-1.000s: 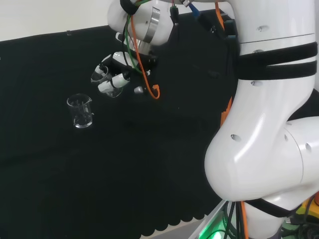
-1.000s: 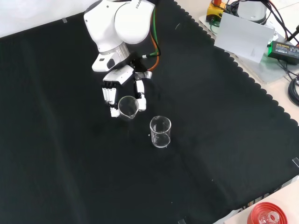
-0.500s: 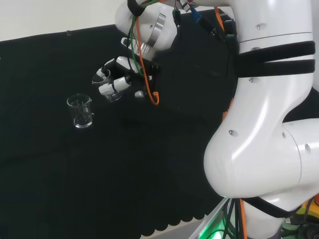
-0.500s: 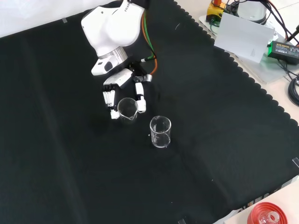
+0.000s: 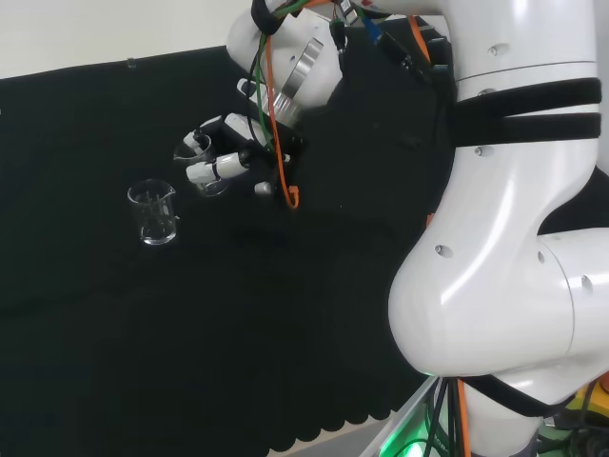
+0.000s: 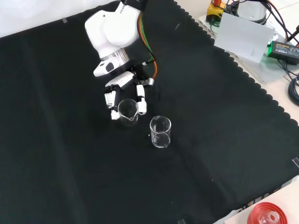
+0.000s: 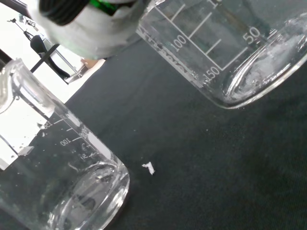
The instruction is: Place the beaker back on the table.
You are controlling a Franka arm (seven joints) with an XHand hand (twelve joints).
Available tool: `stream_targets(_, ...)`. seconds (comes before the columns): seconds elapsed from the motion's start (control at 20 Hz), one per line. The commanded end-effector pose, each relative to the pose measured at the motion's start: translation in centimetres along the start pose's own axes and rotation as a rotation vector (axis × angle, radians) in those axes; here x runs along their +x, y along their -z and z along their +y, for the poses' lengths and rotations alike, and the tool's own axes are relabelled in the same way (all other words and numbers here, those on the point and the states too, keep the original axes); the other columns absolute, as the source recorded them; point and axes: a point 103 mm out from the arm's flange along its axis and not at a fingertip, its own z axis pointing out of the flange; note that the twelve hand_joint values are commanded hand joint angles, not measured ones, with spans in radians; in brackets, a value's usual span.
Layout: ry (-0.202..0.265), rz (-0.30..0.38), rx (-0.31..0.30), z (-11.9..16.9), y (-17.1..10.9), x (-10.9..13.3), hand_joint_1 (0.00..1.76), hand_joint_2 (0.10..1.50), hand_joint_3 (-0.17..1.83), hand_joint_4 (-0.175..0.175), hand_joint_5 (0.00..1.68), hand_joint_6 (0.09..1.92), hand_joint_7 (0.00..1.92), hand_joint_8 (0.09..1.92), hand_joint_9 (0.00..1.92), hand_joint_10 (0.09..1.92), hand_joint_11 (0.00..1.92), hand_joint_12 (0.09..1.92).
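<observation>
Beaker [image 5: 197, 164] was in the hand [image 5: 226, 155] in the head view, with the fingers curled round its wall, and it appeared clear of the black cloth [image 5: 238, 324]. A second beaker [image 5: 154, 212] stood upright on the cloth, to the left of the hand and a little nearer the camera. The arm's white links [image 5: 495, 228] occupied the right of this view.

In the front view the hand [image 6: 125, 88] came down from the top, white fingers [image 6: 111, 100] on one side of the held beaker [image 6: 128, 111] and the thumb on the other. Its open mouth faced up, roughly upright. The second beaker [image 6: 160, 132] stood just beside it, below and to the right, apart from it.

In the wrist view the base of the held beaker [image 7: 230, 52] showed tilted against the cloth [image 7: 192, 158], and whether it touched could not be told. The second beaker [image 7: 57, 182] stood close by, with a white speck [image 7: 149, 167] on the cloth between them.

Judgement: the beaker looked empty, so light; rigid, smooth and likely slippery, and fragile if glass. Hold should stay on the mid-wall, below the lip and spout. It should be set flat on its base before release, kept off the neighbouring beaker
</observation>
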Motion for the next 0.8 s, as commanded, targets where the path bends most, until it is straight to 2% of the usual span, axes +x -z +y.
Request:
stream_targets(0.05,-0.001,-0.019,-0.004,-0.2,-0.1,-0.2,1.32,1.02,-0.17,-0.175,1.44,0.20,1.55,0.09,1.48,0.09,1.20,0.79)
stream_targets(0.2,-0.002,-0.058,0.008,-0.3,-0.2,-0.2,1.32,1.02,-0.17,-0.175,1.44,0.20,1.55,0.09,1.48,0.09,1.20,0.79)
stream_targets(0.3,-0.005,-0.077,0.015,-0.3,-0.4,-0.1,1.30,1.03,-0.17,-0.044,1.33,0.42,1.57,0.09,1.48,0.09,1.20,0.80)
stream_targets(0.35,-0.005,-0.083,0.017,-0.3,-0.5,-0.1,1.29,1.04,-0.17,-0.008,1.30,0.48,1.57,0.09,1.48,0.09,1.19,0.80)
stream_targets(0.4,-0.008,-0.087,0.018,-0.4,-0.7,-0.1,1.29,1.04,-0.17,0.011,1.29,0.51,1.57,0.09,1.48,0.09,1.19,0.80)
stream_targets(0.5,-0.014,-0.092,0.022,-0.5,-0.9,-0.2,1.29,1.04,-0.17,0.025,1.27,0.54,1.57,0.09,1.48,0.09,1.19,0.80)
stream_targets(0.8,-0.028,-0.091,0.023,-0.7,-1.2,-0.5,1.29,1.04,-0.17,0.030,1.27,0.54,1.57,0.09,1.48,0.09,1.19,0.80)
